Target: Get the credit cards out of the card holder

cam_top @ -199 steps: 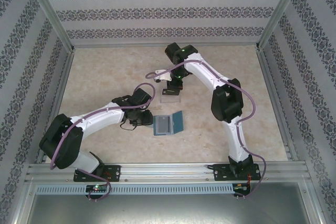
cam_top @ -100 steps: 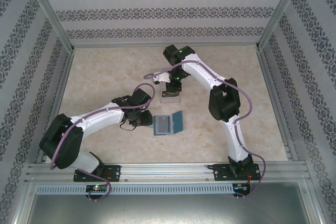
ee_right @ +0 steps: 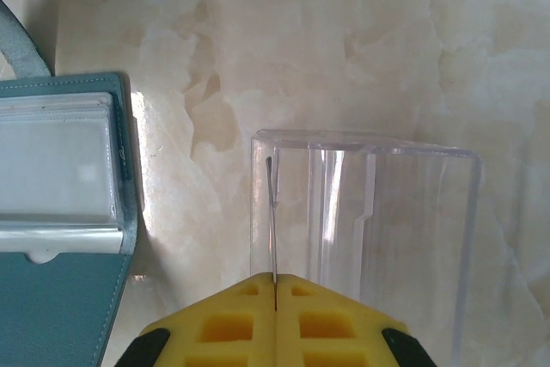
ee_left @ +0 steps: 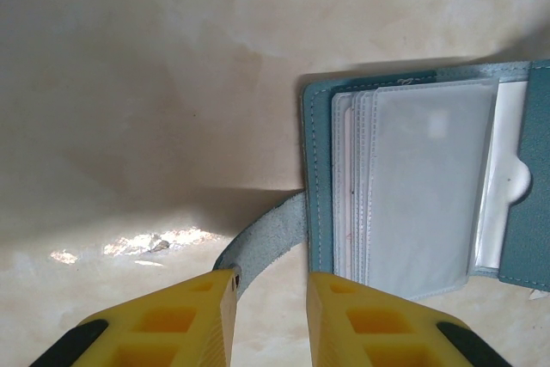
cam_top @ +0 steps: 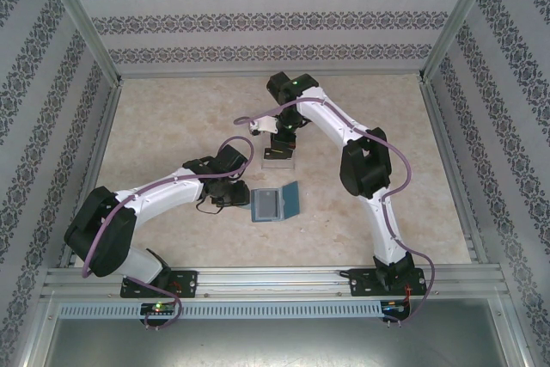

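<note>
So, the right gripper (ee_right: 275, 288) is pinching fully closed on one credit card (ee_right: 272, 212), which is showing edge-on as a thin line running up from the fingertips. The card is hanging inside the clear box (ee_right: 387, 212) on the desk (ee_right: 344, 40), so I'm reading this as the drop-off step: it's being held vertical so it slots between the box walls instead of lying across the rim. The left gripper (ee_left: 271, 290) is sitting partly open and gripping nothing, with the holder's side tab (ee_left: 258, 242) lying in the gap, close against one finger. It's probably parking there to pin the tab so the card holder (ee_left: 412, 186) isn't sliding during pulls. The holder is lying open and flat just beside the box, to the right of the left gripper in the top view. The sleeves (ee_left: 430, 204) are looking pale, and I can't tell how many cards are sitting inside. The next move is needing a clean release without the card tipping out.
</note>
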You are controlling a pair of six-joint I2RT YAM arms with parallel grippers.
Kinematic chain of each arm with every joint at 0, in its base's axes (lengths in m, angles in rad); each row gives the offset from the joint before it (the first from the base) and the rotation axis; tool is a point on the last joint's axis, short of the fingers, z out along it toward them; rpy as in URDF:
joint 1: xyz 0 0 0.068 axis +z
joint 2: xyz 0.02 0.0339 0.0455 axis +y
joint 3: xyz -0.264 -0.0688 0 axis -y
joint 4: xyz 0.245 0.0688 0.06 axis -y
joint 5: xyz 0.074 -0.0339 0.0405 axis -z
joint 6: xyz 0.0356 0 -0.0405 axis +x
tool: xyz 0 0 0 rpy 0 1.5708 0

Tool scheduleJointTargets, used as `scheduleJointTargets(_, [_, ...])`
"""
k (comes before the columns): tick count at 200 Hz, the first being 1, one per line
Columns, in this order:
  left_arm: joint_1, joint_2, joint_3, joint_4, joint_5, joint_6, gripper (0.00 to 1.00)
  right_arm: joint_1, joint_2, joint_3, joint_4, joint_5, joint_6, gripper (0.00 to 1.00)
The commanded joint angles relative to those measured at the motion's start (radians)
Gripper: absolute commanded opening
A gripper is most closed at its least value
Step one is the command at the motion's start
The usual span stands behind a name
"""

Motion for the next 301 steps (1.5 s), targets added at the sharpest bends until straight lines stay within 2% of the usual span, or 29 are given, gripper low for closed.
scheduleJointTargets(1, [0.011, -0.003, 0.017, -0.031, 0.000, 0.004, 0.28, -0.010, -0.036, 0.034, -0.025, -0.030, 0.019, 0.00])
scheduleJointTargets(117, [0.010, 0.001, 0.013, -0.026, -0.005, 0.006, 0.28, -0.020, 0.072, 0.116, -0.067, 0.014, 0.016, 0.00])
scheduleJointTargets(224, [0.012, 0.008, 0.007, -0.020, -0.001, 0.002, 0.28, -0.004, 0.142, 0.128, -0.084, -0.013, 0.010, 0.00])
scheduleJointTargets(262, [0.014, 0.010, 0.006, -0.018, -0.002, 0.005, 0.28, -0.003, 0.154, 0.148, -0.068, 0.004, 0.019, 0.16])
scheduleJointTargets(301, [0.014, 0.017, 0.008, -0.014, 0.002, 0.004, 0.28, -0.012, 0.134, 0.164, -0.034, 0.021, 0.031, 0.27])
